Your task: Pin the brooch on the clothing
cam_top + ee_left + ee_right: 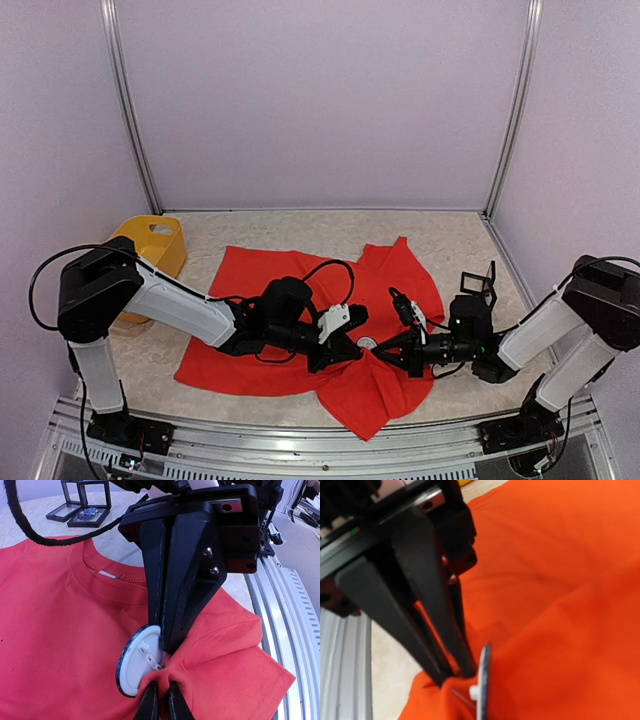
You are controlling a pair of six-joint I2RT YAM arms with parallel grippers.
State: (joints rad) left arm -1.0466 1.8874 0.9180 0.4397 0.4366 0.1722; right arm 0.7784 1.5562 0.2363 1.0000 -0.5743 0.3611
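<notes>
I find the plain bright red short-sleeved T-shirt (250, 275) lying on the pale speckled tabletop (450, 235), in the middle between the two arms. It is largely flat but gathered into a raised bunch where the grippers meet. Its round neck shows in the left wrist view, just beyond that bunch.

The round brooch (132, 662), dark-rimmed with a white plastic-looking back, stands tilted on edge against the gathered cloth. Its back and clasp face the left arm. From the right wrist I see it edge-on, its thin pin reaching toward the fold. Whether the point has entered the fabric I cannot tell.

Left gripper (161, 689): fingertips (149, 704) drawn nearly together, pinching a fold of the T-shirt directly beside the brooch.

Right gripper (166, 641): fingers pressed together with only a slit between them, tips clamped on the brooch's upper rim (the contact itself is partly hidden by cloth).

Also noted: a yellow plastic bin (155, 245) sits at the table's left side, near the T-shirt's far left corner and well apart from the grippers. Two black open-framed display boxes (478, 285) stand to the right, beyond the right gripper.
</notes>
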